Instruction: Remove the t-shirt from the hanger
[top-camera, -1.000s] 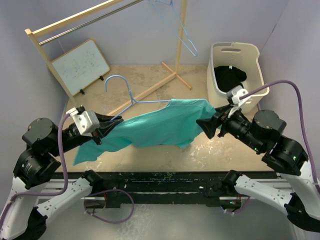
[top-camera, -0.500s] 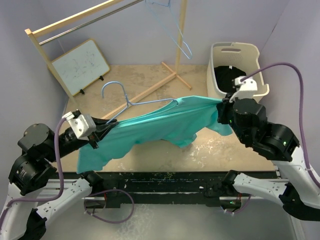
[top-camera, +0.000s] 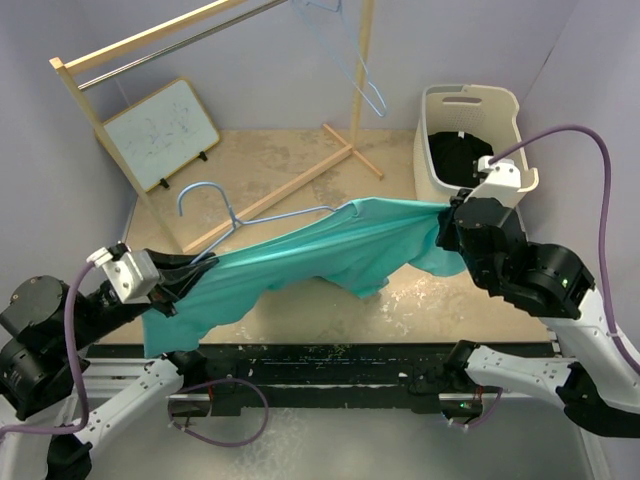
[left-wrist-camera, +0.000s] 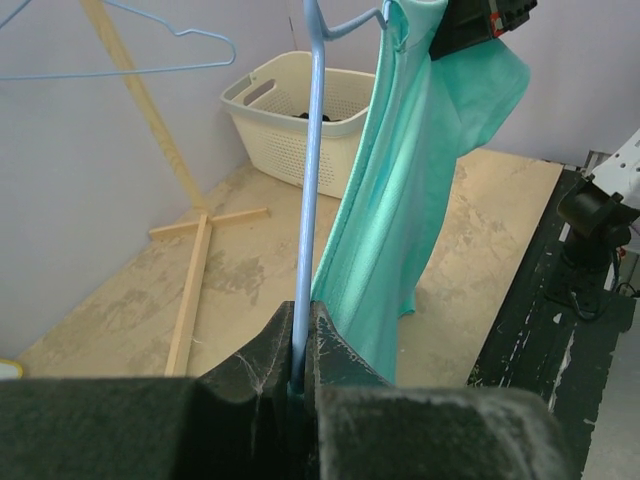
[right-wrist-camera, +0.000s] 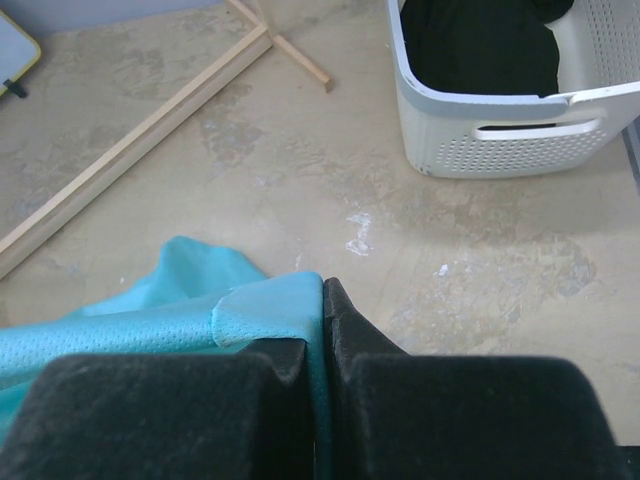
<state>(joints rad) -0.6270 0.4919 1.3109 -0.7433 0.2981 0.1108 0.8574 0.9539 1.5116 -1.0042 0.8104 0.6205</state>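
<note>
1. Left gripper (top-camera: 168, 288), down at 8 o'clock in the top view, is clenched on the blue hanger (top-camera: 222, 212). The wrist view shows the wire pinched right between its fingers.
2. Right gripper (top-camera: 446, 228), out at 3 o'clock, is clamped tight on an edge of the teal shirt (top-camera: 330, 250). Its own camera shows the fabric folded into the closed jaws.
3. The shirt is up in the air, pulled taut between the two grippers across the middle of the table (top-camera: 300, 165). One loose flap sags at the centre and another hangs below the left gripper.
4. The hanger's hook pokes free toward 10 o'clock. One wire arm runs bare to about centre, and there its tip is tucked under the shirt's upper edge, so the shirt is not off yet.
5. The basket (top-camera: 500, 105) sits at 1 o'clock with a black garment (top-camera: 455, 155) inside. The right gripper is just beside its near wall.
6. At the back, the wooden rack (top-camera: 140, 40) spans 10 to 12 o'clock. A spare hanger (top-camera: 362, 75) dangles at 12, and a whiteboard (top-camera: 160, 135) leans at 10.
</note>
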